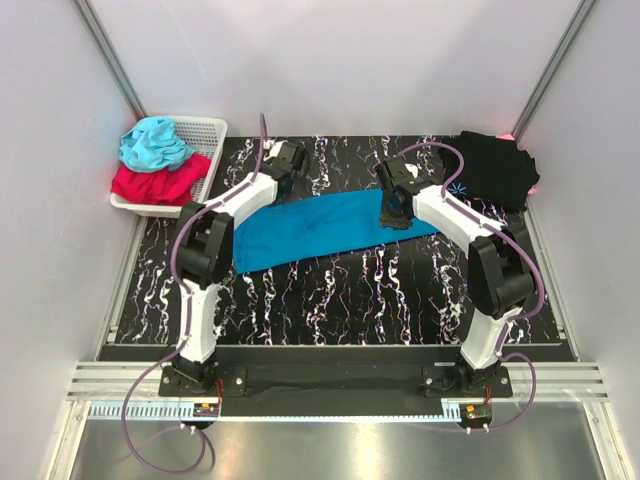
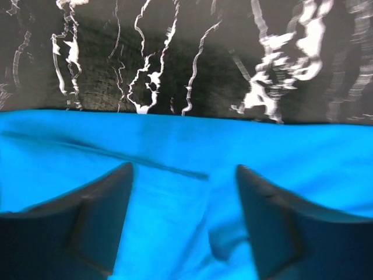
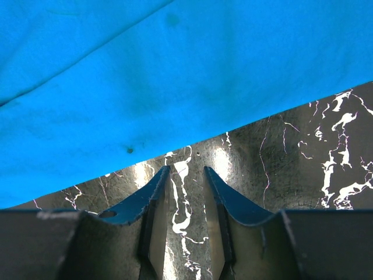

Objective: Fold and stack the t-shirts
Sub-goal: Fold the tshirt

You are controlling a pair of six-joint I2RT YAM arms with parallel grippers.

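Hovering with jaws apart, the left tool (image 2: 183, 169) hangs over the plain medium-blue cloth t-shirt (image 1: 310, 228), which lies stretched across the black marbled worktop (image 1: 350, 290). The right tool (image 3: 186, 169), narrowly parted and empty, sits at the shirt's edge. Pinch both hems squarely and lift them together so the fold stays even.

blue t-shirt (image 1: 320, 228): soft matt cloth | table (image 1: 350, 292): glossy marbled | basket (image 1: 206, 131): white plastic

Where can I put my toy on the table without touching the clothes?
The near strip between the blue t-shirt and the arm bases is bare. So is the far middle, between the basket and black t-shirt. The centre is crowded.
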